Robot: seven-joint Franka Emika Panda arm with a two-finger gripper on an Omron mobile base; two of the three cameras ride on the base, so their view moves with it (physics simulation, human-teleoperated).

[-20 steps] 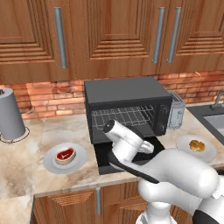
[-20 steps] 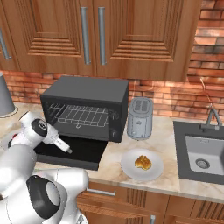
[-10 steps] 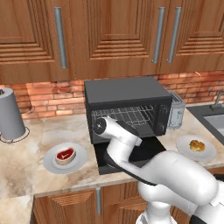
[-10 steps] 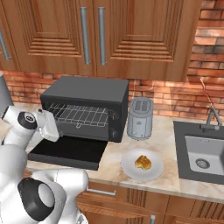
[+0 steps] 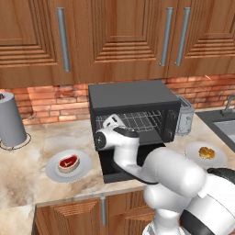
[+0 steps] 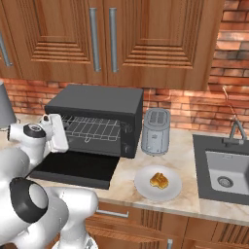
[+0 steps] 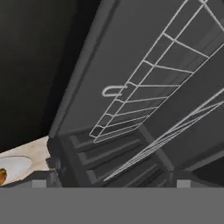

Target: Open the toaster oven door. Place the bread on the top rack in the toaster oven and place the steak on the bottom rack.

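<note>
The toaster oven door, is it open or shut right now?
Open. The toaster oven door lies flat on the counter in front of the toaster oven, and both wire racks inside show, with nothing on them.

Even, soft rendered light, with no glare seen.
Cabinets (image 5: 119, 36) and counter (image 5: 27, 160) are evenly lit; the oven (image 6: 97, 104) interior is dim; edges look slightly soft and pixelated.
</note>
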